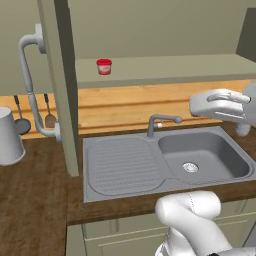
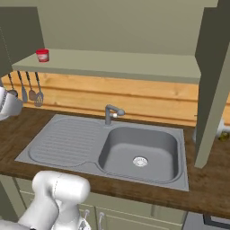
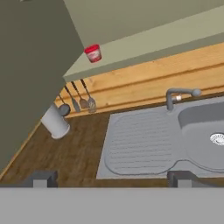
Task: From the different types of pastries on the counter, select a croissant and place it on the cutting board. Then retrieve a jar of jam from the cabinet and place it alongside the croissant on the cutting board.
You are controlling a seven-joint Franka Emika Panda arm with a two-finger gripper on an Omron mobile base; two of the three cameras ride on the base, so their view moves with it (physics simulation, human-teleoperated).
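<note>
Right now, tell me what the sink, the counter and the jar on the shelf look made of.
Sink: looks like matte grey metal or composite; uniform grey, ribbed drainboard, no shine, so the look leaves it open.
Counter: dark wood, visible grain, dull finish.
Jar: red lid over a pale body with red inside; probably glass or plastic, too small to tell.

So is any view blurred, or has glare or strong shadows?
Left base view: sharp, flat light, the jar clear, soft shading in the sink. Right base view: the same, no glare. Hand view: tilted, not blurred; the open gripper is dark at the bottom.
</note>
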